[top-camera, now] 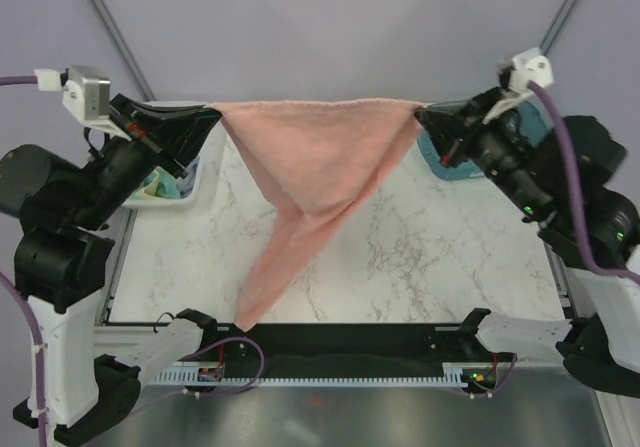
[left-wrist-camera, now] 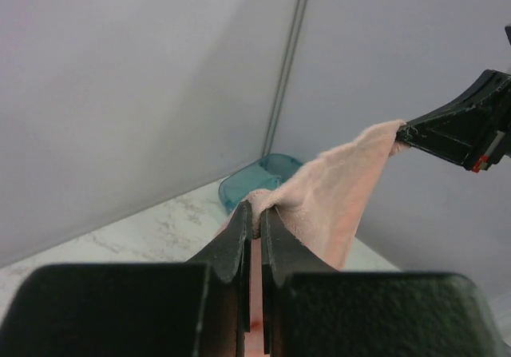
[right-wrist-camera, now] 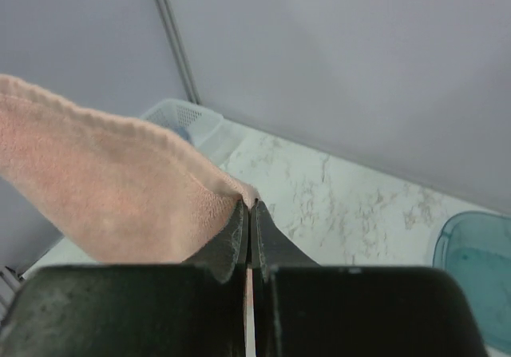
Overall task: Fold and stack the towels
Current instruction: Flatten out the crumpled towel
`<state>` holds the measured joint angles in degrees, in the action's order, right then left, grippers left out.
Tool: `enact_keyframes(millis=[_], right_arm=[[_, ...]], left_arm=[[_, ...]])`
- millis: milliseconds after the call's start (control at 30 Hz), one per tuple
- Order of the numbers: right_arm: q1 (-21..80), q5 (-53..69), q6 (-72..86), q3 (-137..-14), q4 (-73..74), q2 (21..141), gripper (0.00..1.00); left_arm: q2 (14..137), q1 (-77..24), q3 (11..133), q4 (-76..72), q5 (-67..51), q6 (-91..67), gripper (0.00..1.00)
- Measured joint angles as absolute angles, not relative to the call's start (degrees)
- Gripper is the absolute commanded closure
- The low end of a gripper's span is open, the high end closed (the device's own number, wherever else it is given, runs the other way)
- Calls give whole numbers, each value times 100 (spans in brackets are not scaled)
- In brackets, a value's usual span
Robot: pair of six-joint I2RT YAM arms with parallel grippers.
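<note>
**Item 1. Salmon-pink towel**. It is lifted clear at the far end of the surface. Its upper hem is stretched nearly level between the two arms. The body hangs below in a narrowing V that slants toward the near left. The lowest tip meets the near edge of the surface, just beside the left arm's base. In the left wrist view the cloth runs from one pair of fingers up to the other.

**Item 2. Left fingers**. They are pressed together on the towel's left top corner. Only a sliver of a gap shows between them in the wrist view, and the pink cloth is pinched in it.

**Item 3. Right fingers**. They are closed tight on the towel's right top corner. The wrist view shows the towel's corner nipped at the tips.

**Item 4. White basket**. It stands at the far left of the surface, partly under the left arm. A pale-yellow cloth with a teal patch shows inside, mostly hidden.

**Item 5. Teal tub**. It stands at the far right of the surface, beneath the right arm. Its contents cannot be made out.
</note>
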<state>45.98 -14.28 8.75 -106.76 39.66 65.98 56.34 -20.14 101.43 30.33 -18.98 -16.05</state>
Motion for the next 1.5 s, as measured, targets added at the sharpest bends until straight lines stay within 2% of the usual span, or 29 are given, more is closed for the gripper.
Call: enact_keyframes(millis=[233, 633, 767, 967, 1100, 1233, 1400, 1500], right_arm=[[4639, -1033, 185, -11063, 3782, 5778, 100], [4626, -1544, -989, -11598, 3358, 6670, 100], [4626, -1308, -1015, -11524, 3234, 6525, 100], [4635, -735, -563, -10641, 2805, 5395, 100], [4676, -593, -443, -10418, 2508, 5081, 100], [4676, -1216, -904, -10665, 2206, 5658, 100], [4615, -2329, -2014, -11349, 1544, 7070, 100], [4335, -2530, -2445, -11579, 1175, 7881, 100]], left_arm=[[5815, -2049, 11319, 3299, -2729, -1905, 98], [6460, -2047, 11931, 3273, -2561, -1966, 98], [6447, -2043, 11939, 3240, -2587, -1997, 98], [5719, -2045, 11159, 3116, -2847, -2235, 98], [5612, -2086, 11168, 3020, -3205, -2340, 98], [6007, -2091, 11408, 2945, -2722, -2263, 98], [6890, -2060, 11681, 2836, -1590, -1774, 98], [7620, -2060, 12075, 2808, -893, -1369, 98]])
